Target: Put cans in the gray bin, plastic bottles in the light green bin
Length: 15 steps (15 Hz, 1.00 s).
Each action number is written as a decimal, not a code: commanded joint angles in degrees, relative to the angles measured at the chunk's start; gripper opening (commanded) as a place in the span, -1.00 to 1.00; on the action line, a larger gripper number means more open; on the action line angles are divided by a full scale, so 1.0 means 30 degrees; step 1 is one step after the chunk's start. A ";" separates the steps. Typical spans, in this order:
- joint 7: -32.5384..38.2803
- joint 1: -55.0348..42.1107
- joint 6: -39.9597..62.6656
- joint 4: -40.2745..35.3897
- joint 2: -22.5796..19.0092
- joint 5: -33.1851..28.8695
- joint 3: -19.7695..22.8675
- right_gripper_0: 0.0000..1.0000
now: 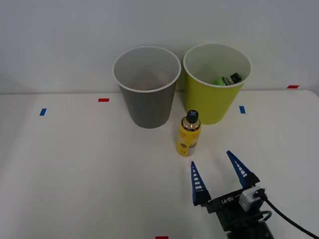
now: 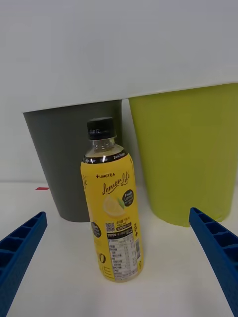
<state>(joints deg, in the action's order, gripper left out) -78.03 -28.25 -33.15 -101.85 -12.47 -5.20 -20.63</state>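
The right gripper (image 1: 217, 168) hangs low over the table (image 1: 75, 174) with its 2 blue fingers (image 2: 20, 250) spread wide and nothing between them. Straight ahead of the fingertips, apart from them, stands the yellow bottle (image 1: 189, 133), upright, black cap on top; in the wrist view it sits between the 2 fingers but closer to one of them than the other. Beyond the bottle are the 2 bins: the gray bin (image 1: 146, 87) ahead and toward the robot's left, the light green bin (image 1: 216, 82) ahead and slightly right, which already holds a green bottle (image 1: 227, 79). The yellow bottle stands near the foot of both bins, without touching either as far as I can tell. The likely next step is a forward reach to close on the bottle. Because the bottle is off-centre in the opening, 1 finger could meet it first and tip it or push it against the gray bin. It is tall and narrow, so a low or glancing contact could topple it. After the lift, the bins sit side by side, so a drop made too far left could land it in the wrong one.
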 commanded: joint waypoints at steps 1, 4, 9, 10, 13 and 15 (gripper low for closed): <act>-0.0502 0.1361 0.1967 0.0023 0.0700 0.0033 0.0137 1.00; -0.0883 0.2445 0.2699 0.0433 0.0934 0.0267 -0.0010 1.00; -0.1528 0.4847 0.0970 0.3803 0.1725 0.0736 0.0166 1.00; -0.1645 0.5199 0.1439 0.3803 0.1754 0.0736 0.0137 1.00; -0.1879 0.6019 0.2494 0.3773 0.1725 0.0707 0.0371 1.00; -0.1908 0.6429 0.3109 0.3803 0.1666 0.0765 0.0401 1.00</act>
<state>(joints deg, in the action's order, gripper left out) -83.71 -9.62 -24.82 -90.46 -7.36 -3.03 -19.49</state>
